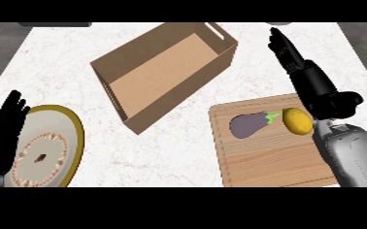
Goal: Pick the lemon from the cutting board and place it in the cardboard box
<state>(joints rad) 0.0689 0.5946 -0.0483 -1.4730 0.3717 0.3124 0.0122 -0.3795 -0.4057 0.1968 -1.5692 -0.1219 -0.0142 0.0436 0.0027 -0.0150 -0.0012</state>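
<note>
The lemon point(297, 121) is lying on the wooden cutting board point(269, 160), near its upper right corner, just beside a purple eggplant point(250, 124) whose green stem is pointing toward it. The right hand point(313, 85) is hanging over the board's far right edge with its fingers stretched out straight toward the far side of the bench point(179, 145); it is released and grasping nothing, and its palm is sitting just above and to the right of the lemon, whether touching it or not I cannot tell. By my reading the task is in its reaching step: the fruit is not yet lifted. The next move is calling for the hand to settle over the lemon and curl round it without nudging the eggplant, then to carry it left and away to the open cardboard box point(136, 92), which is standing well apart from the board at a slant. The left hand point(12, 116) is resting open at the left edge, beside a gold-rimmed plate point(54, 148).
</note>
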